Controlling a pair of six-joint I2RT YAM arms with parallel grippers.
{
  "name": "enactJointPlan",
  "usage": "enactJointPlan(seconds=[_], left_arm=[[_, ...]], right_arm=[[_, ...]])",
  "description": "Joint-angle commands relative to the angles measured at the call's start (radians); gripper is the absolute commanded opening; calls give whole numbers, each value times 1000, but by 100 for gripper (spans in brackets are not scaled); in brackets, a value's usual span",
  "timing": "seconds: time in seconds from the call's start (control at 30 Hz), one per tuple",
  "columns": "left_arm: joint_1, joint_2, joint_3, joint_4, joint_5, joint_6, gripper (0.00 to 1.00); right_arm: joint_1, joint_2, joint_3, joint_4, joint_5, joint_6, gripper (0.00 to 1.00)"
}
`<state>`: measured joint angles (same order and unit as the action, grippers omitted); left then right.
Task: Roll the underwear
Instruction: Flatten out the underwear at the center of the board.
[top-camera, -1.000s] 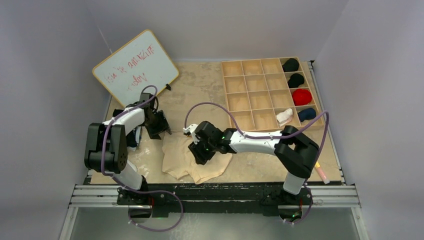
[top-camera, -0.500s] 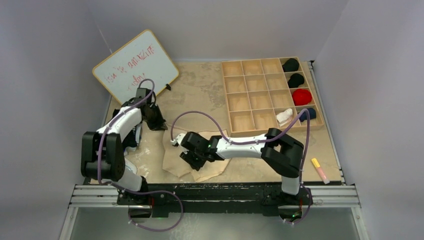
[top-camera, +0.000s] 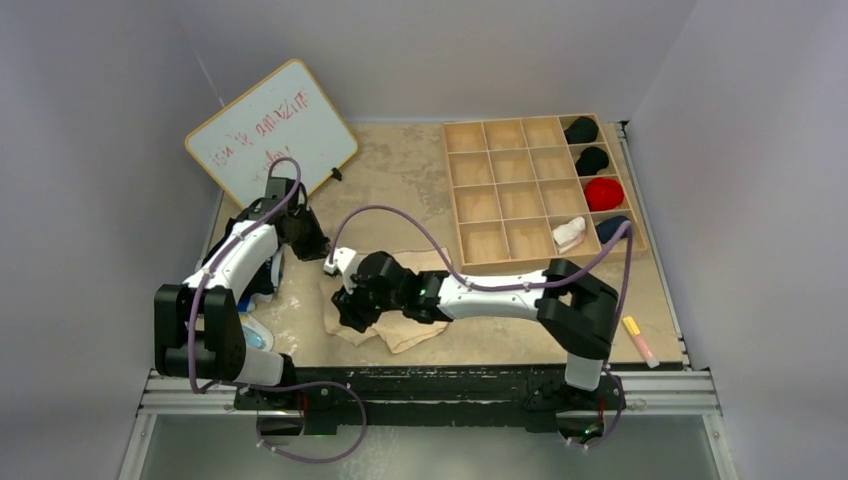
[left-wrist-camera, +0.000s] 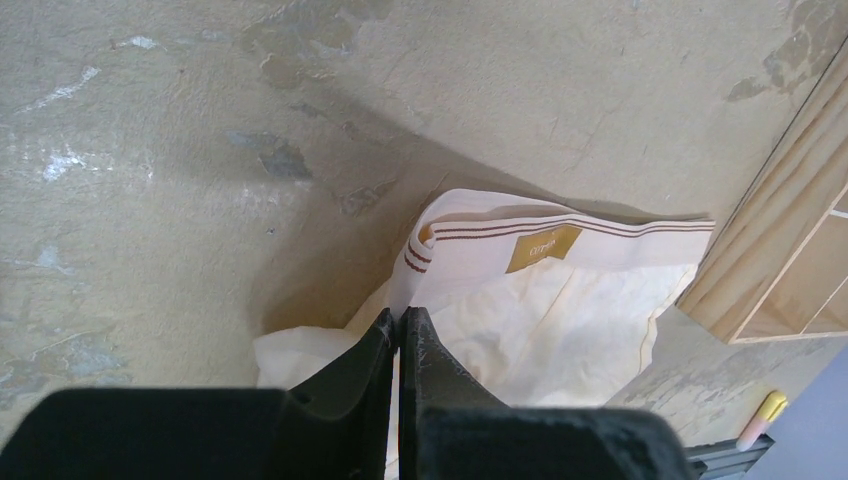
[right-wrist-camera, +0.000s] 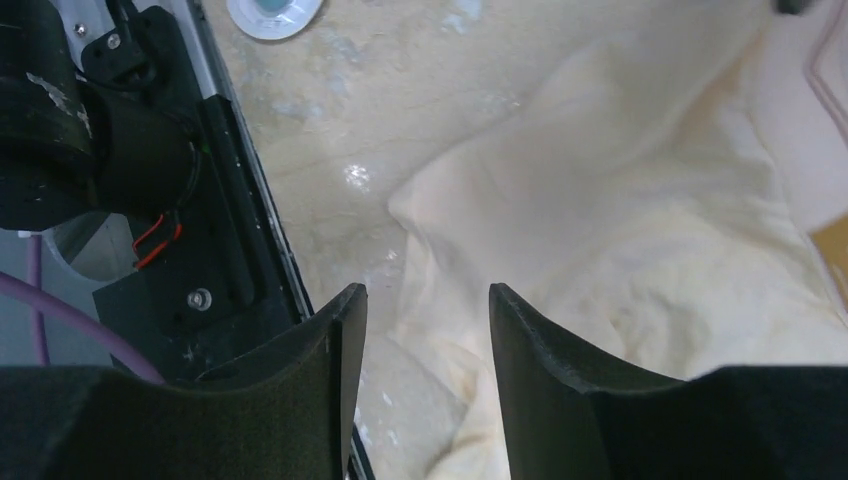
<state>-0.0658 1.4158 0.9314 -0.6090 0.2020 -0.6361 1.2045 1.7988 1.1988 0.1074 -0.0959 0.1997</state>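
Underwear of crumpled cream cotton with a brown-striped waistband (left-wrist-camera: 560, 310) lies just ahead-right of the clenched left gripper (left-wrist-camera: 400, 318), which pinches its waistband end, and directly under the nearer, spread-fingered right gripper (right-wrist-camera: 427, 295), which hovers at its left edge.

Pale grey walls (top-camera: 120, 100), worn beige table (top-camera: 400, 170), leaning whiteboard (top-camera: 270, 135)

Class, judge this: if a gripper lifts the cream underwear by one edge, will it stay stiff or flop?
Probably floppy: the underwear lies in soft folds, so a lifted edge would likely drape. It looks thin, so probably light. The striped waistband seems thicker and may hold shape slightly better.
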Motion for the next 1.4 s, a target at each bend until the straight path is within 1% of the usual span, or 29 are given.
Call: enactJointPlan(seconds=[0.0,0.2,0.27,0.4,0.63,0.7,0.83,0.93,1.0,1.07,1.1,1.23,1.3,1.37], left_arm=[[6,-3,-8,29,-6,-22,0],[6,12,-8,25,-18,-26,0],[6,13,-9,26,-21,-28,0],[6,16,-1,14,-31,-22,0],[7,20,-2,9,-32,-14,0],[7,21,-3,8,-33,-12,0],[8,24,-1,8,-38,-8,0],[9,29,5,5,-39,-6,0],[14,32,14,2,-41,-2,0],[20,37,23,-2,-41,5,0],[23,40,29,-4,-40,8,0],[32,54,49,-5,-31,14,0],[33,61,53,-2,-25,16,0],[34,70,52,5,-14,17,0]], right_arm=[[62,79,18,208,-12,-47,51],[124,164,20,359,117,-150,53],[132,191,30,376,152,-183,55],[136,259,75,358,252,-230,58],[136,341,141,280,331,-275,59],[138,354,152,250,347,-282,54],[138,357,154,215,379,-287,29],[138,328,200,116,390,-275,14],[136,271,212,57,334,-231,9],[123,197,186,78,253,-194,8],[111,163,164,108,200,-181,8],[41,60,53,208,-37,17,6],[-12,37,-16,291,-144,131,8],[-71,45,-81,417,-241,245,12]])
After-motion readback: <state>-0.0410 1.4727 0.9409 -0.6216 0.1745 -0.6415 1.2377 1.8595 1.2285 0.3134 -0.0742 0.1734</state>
